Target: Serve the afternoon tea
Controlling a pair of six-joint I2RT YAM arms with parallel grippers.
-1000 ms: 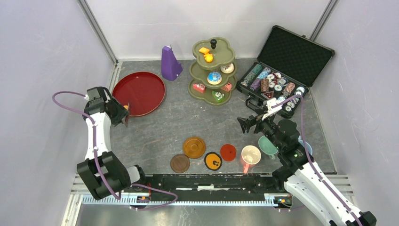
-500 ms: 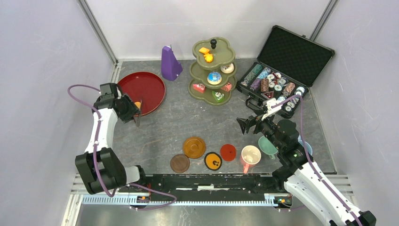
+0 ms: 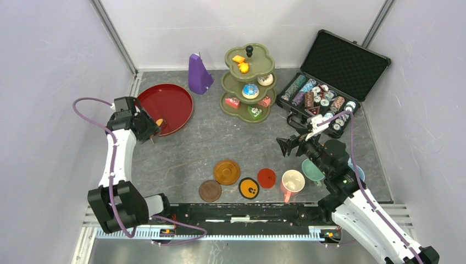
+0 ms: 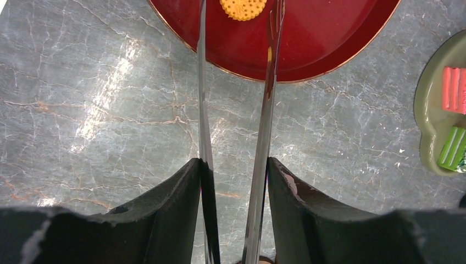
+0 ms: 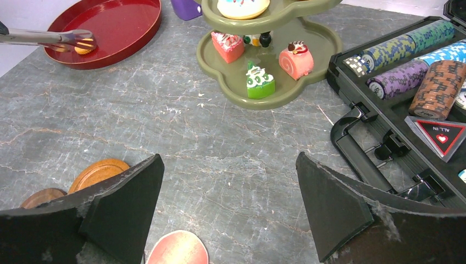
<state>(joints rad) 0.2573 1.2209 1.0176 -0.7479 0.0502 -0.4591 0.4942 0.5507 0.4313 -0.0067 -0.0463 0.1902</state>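
Note:
My left gripper (image 3: 144, 127) (image 4: 233, 165) is shut on a pair of metal tongs (image 4: 266, 110), also seen from the right wrist (image 5: 49, 37). The tong tips reach over the near rim of the red tray (image 3: 170, 102) (image 4: 329, 38). An orange biscuit (image 4: 243, 7) (image 5: 83, 48) sits between the tips; whether it is pinched I cannot tell. The olive three-tier stand (image 3: 248, 82) (image 5: 308, 71) carries small cakes, among them a green one (image 5: 259, 81). My right gripper (image 3: 288, 144) (image 5: 228, 165) hangs open over bare table. Nearer the front stand a pink mug (image 3: 292, 181) and a teal mug (image 3: 312, 170).
Round coasters lie near the front: orange-brown (image 3: 227, 171), dark brown (image 3: 210, 191), black (image 3: 249, 188) and red (image 3: 266, 177). An open black case of poker chips (image 3: 329, 82) fills the back right. A purple pyramid (image 3: 199, 73) stands between tray and stand.
My left gripper swung right with the tongs towards the tray, then drew back slightly; the tips now sit at the biscuit. The right arm has hardly moved.

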